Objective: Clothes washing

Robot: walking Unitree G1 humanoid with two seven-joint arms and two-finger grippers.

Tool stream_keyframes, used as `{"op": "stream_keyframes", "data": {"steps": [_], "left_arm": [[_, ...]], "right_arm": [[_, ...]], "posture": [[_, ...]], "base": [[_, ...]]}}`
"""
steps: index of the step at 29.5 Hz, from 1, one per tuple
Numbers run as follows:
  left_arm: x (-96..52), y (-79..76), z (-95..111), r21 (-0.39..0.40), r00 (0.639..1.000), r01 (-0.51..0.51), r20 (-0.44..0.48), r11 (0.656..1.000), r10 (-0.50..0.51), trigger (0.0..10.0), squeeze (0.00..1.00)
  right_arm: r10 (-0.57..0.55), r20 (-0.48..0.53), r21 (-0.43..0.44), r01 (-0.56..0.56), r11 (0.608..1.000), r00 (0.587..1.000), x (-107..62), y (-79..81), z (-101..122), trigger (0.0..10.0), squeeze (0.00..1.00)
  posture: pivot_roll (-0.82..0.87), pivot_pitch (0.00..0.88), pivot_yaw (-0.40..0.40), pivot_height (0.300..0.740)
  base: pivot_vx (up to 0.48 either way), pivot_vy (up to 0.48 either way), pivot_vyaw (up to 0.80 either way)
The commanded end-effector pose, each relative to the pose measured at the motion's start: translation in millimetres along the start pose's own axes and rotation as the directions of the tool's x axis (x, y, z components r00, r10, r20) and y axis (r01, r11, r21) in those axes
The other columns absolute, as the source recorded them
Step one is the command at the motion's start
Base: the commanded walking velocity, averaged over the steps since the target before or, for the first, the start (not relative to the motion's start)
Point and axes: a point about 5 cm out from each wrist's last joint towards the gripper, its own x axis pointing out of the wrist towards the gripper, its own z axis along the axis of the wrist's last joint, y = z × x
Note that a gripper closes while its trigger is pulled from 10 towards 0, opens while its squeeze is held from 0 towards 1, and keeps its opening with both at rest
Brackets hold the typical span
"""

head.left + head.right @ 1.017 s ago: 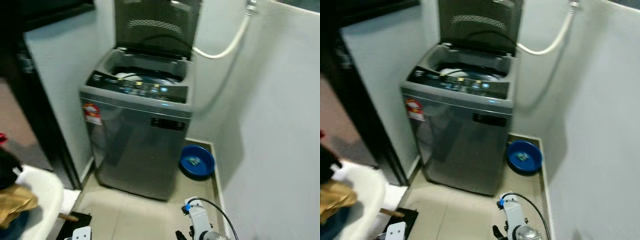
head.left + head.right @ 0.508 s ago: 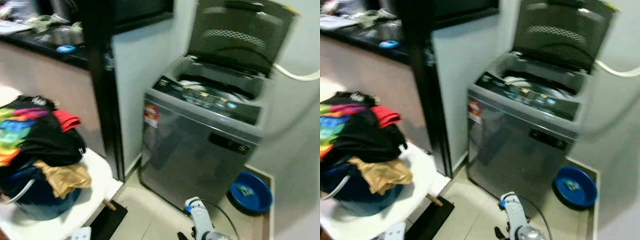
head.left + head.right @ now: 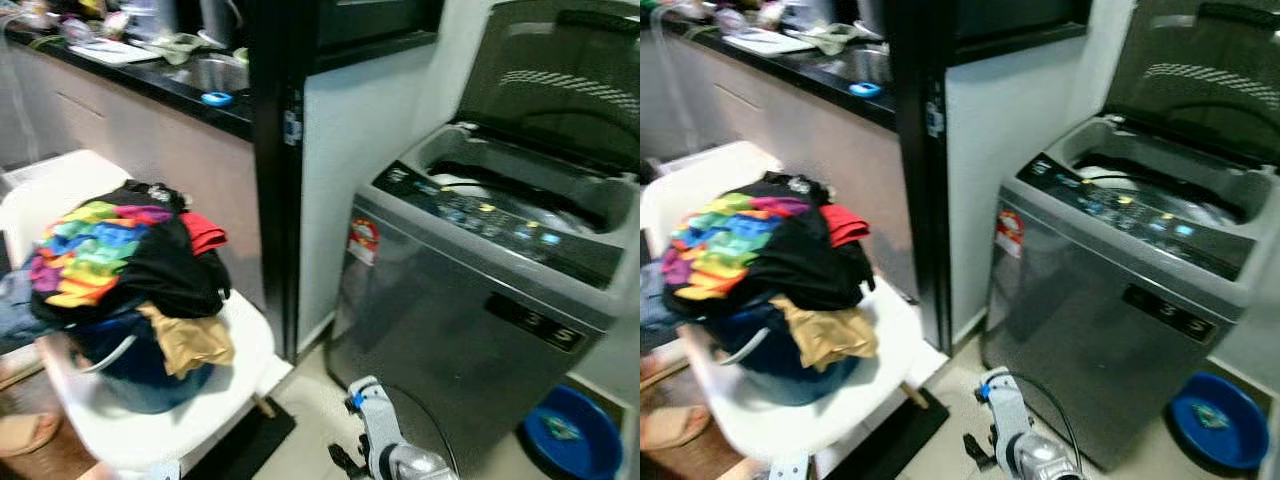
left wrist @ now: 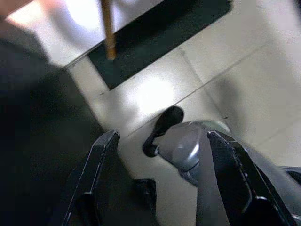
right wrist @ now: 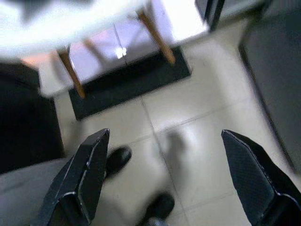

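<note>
On the white chair [image 3: 245, 345] at the robot's left sat the laundry pile [image 3: 125, 255], heaped over a dark blue basket [image 3: 140, 370]: a rainbow-striped piece, black cloth, a red item and a tan one hanging over the rim. In the head views the washing machine [image 3: 470, 330] stood to the right with its lid [image 3: 560, 75] raised and the drum open; a blue basin [image 3: 565, 440] lay on the floor beside it. A second before, the machine had filled the centre and the chair barely showed at the edge; the whole picture had since swung, so the camera had turned toward the clothes while the things themselves stayed put. I judged this as the robot turning to fetch a load, with no garment yet taken.

From the left wrist, the left gripper [image 4: 160, 174] hung low over the tiled floor, its two black fingers well apart and holding nothing, a dark mat [image 4: 160, 42] and a wooden chair leg [image 4: 108, 28] beyond.

From the right wrist, the right gripper [image 5: 174, 174] was likewise spread wide and empty above the tiles, with the chair's legs and the mat ahead.
</note>
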Motion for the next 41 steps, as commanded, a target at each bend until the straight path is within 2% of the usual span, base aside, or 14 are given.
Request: {"op": "stream_keyframes", "data": {"steps": [1, 15, 19, 23, 24, 25, 28, 30, 31, 32, 33, 35, 37, 41], "left_arm": [[-0.2, -0.1, -0.7, 0.002, 1.000, 0.011, -0.001, 1.000, -0.011, 10.0, 0.00], [1.5, -4.3, 6.3, -0.023, 0.999, 0.037, 0.024, 0.999, -0.036, 10.0, 0.00], [1.5, -4.3, 6.4, -0.018, 0.999, 0.038, 0.025, 0.999, -0.038, 10.0, 0.00], [1.2, -3.6, 5.2, -0.015, 0.999, 0.038, 0.020, 0.999, -0.037, 10.0, 0.00], [1.1, -3.3, 4.9, -0.014, 0.999, 0.038, 0.019, 0.999, -0.038, 10.0, 0.00], [1.1, -3.3, 4.9, -0.014, 0.999, 0.038, 0.019, 0.999, -0.038, 10.0, 0.00], [1.0, -2.8, 4.2, -0.014, 0.999, 0.039, 0.015, 0.999, -0.039, 10.0, 0.00], [1.0, -2.7, 4.2, -0.014, 0.999, 0.040, 0.015, 0.999, -0.040, 10.0, 0.00], [0.9, -2.2, 3.8, -0.015, 0.999, 0.041, 0.013, 0.999, -0.041, 10.0, 0.00], [0.9, -2.1, 3.7, -0.015, 0.999, 0.041, 0.012, 0.999, -0.041, 10.0, 0.00], [0.9, -2.1, 3.7, -0.015, 0.999, 0.041, 0.012, 0.999, -0.041, 10.0, 0.00], [0.8, -1.6, 3.4, -0.019, 0.999, 0.040, 0.011, 0.999, -0.040, 10.0, 0.00], [0.6, -0.9, 2.4, -0.022, 0.999, 0.039, 0.007, 0.999, -0.039, 10.0, 0.00], [0.3, -0.4, 1.0, -0.024, 0.999, 0.039, 0.001, 0.999, -0.039, 10.0, 0.00]], "right_arm": [[0.029, 0.113, -0.023, -0.027, 0.999, 0.993, 4.5, 3.6, 31.8, 10.0, 0.00], [0.127, 0.274, -0.158, -0.086, 0.984, 0.953, 11.1, 27.7, 91.1, 10.0, 0.00], [0.186, 0.392, -0.160, -0.132, 0.978, 0.901, 8.4, 37.5, 125.9, 10.0, 0.00], [0.246, 0.544, -0.107, -0.225, 0.969, 0.802, -0.8, 45.9, 170.4, 10.0, 0.00], [0.263, 0.609, -0.062, -0.286, 0.956, 0.748, -6.4, 47.6, 188.5, 10.0, 0.00], [0.263, 0.609, -0.062, -0.286, 0.956, 0.748, -6.4, 47.6, 188.5, 10.0, 0.00], [0.314, 0.786, 0.002, -0.509, 0.861, 0.533, -30.0, 51.4, 240.1, 10.0, 0.00], [0.325, 0.810, -0.009, -0.544, 0.839, 0.489, -34.9, 52.5, 248.1, 10.0, 0.00], [0.419, 0.839, -0.134, -0.614, 0.778, 0.348, -52.0, 63.3, 270.1, 10.0, 0.00], [0.455, 0.835, -0.184, -0.622, 0.761, 0.310, -57.0, 67.8, 275.4, 10.0, 0.00], [0.455, 0.835, -0.184, -0.622, 0.761, 0.310, -57.0, 67.8, 275.4, 10.0, 0.00], [0.543, 0.787, -0.324, -0.554, 0.767, 0.292, -61.4, 79.8, 277.3, 10.0, 0.00], [0.585, 0.743, -0.412, -0.467, 0.782, 0.324, -59.4, 88.3, 273.5, 10.0, 0.00], [0.580, 0.729, -0.410, -0.447, 0.795, 0.363, -55.2, 88.3, 270.3, 10.0, 0.00]], "posture": [[0.19, 0.000, -0.075, 0.740], [0.19, 0.000, -0.077, 0.740], [0.19, 0.000, -0.078, 0.740], [0.18, 0.000, -0.074, 0.740], [0.19, 0.000, -0.069, 0.740], [0.19, 0.000, -0.069, 0.740], [0.18, 0.000, -0.066, 0.740], [0.18, 0.000, -0.066, 0.740], [0.18, 0.000, -0.065, 0.740], [0.18, 0.000, -0.065, 0.740], [0.18, 0.000, -0.065, 0.740], [0.18, 0.000, -0.067, 0.740], [0.18, 0.000, -0.067, 0.740], [0.18, 0.000, -0.068, 0.740]], "base": [[0.000, 0.000, 0.80], [0.000, 0.000, 0.63], [0.000, 0.000, 0.00], [0.248, 0.000, 0.00], [0.251, 0.000, 0.00], [0.251, 0.000, 0.00], [0.255, 0.000, 0.00], [0.255, 0.000, 0.00], [0.251, 0.000, 0.00], [0.251, 0.000, 0.00], [0.251, 0.000, 0.00], [0.259, 0.000, 0.00], [0.262, 0.000, 0.00], [0.262, 0.000, 0.73]]}}
